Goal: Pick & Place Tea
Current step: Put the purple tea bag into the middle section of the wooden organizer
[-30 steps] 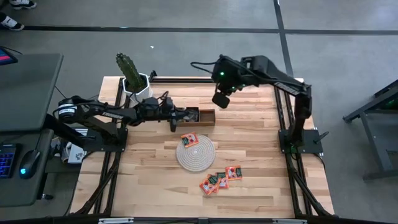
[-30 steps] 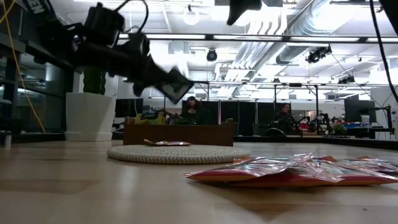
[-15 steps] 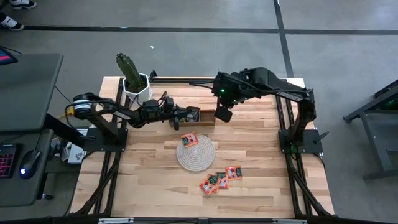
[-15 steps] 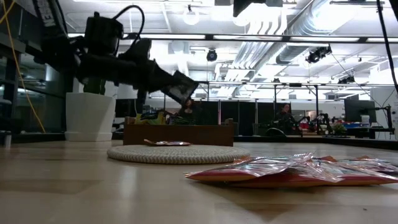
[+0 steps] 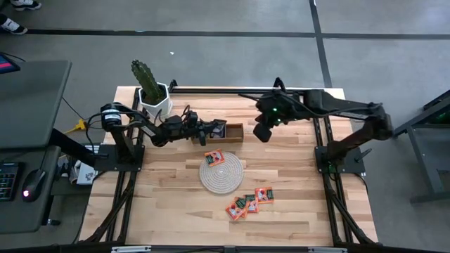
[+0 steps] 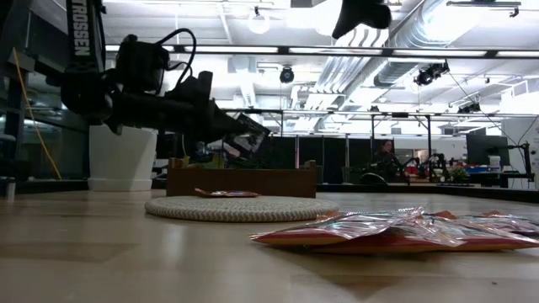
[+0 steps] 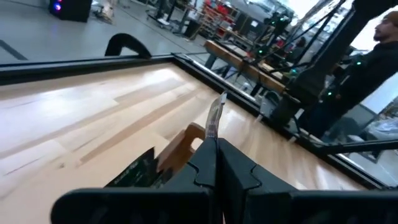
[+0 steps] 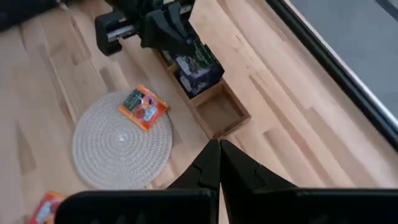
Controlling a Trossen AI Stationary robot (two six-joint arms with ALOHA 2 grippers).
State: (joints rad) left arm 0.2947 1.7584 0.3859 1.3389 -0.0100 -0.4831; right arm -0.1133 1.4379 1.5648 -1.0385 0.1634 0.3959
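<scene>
1. Left fingers (image 5: 211, 129) pinch a dark tea sachet (image 8: 198, 67) by its edge, poised over the wooden tray (image 5: 234, 133) for release into a compartment.
2. Right fingers (image 5: 261, 132), clenched and empty, wait right of the tray.
3. An orange sachet (image 5: 214, 157) lies on the woven mat (image 5: 228, 179); more sachets (image 5: 247, 203) lie on the desk (image 5: 169, 204), nearer.

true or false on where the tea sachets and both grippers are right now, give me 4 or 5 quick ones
1. The left gripper is shut on a dark sachet above the wooden tray. True.
2. The round mat has no sachet on it. False: one orange sachet lies on its edge.
3. The right gripper is shut and holds nothing. True.
4. The loose orange sachets lie inside the tray. False: they lie on the table, on the side of the mat away from the tray.
5. The potted cactus stands on the mat. False: it stands at the table's far left corner.
</scene>
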